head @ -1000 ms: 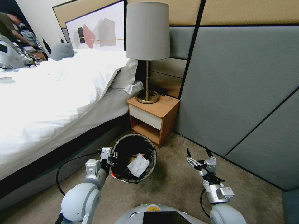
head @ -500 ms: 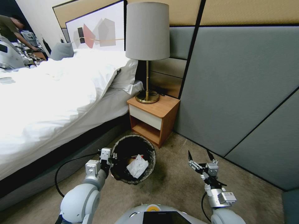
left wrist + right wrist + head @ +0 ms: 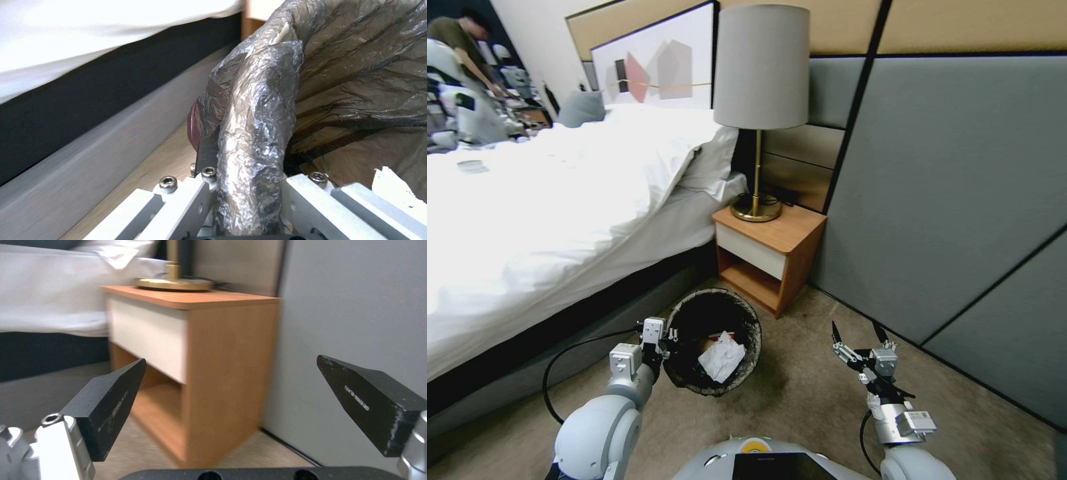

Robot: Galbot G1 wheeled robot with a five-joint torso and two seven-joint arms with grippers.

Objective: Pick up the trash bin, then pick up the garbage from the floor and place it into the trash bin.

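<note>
The trash bin (image 3: 690,380), round with a black bag liner over its rim, hangs tilted from my left gripper over the carpet beside the bed, straight ahead of me. My left gripper (image 3: 665,338) is shut on the bin's near-left rim. In the left wrist view the crinkled liner-covered rim (image 3: 262,100) runs between the fingers of the left gripper (image 3: 249,166). Garbage lies inside the bin: a white tissue wad (image 3: 720,357) and a bit of red behind it. My right gripper (image 3: 859,337) is open and holds nothing, hovering over the carpet to the bin's right; its black fingertips (image 3: 111,400) are spread wide.
A wooden nightstand (image 3: 780,243) with a brass lamp (image 3: 757,207) stands just beyond the bin, also seen close by the right wrist as the nightstand (image 3: 191,356). The bed (image 3: 547,200) runs along the left. Grey wall panels (image 3: 947,200) close the right. Bare carpet (image 3: 800,393) lies between the arms.
The whole head view has shifted: bed, lamp and nightstand slid rightward in the picture, so the camera moved. The bin stays held by my left gripper. My right gripper moved slightly, staying level.
</note>
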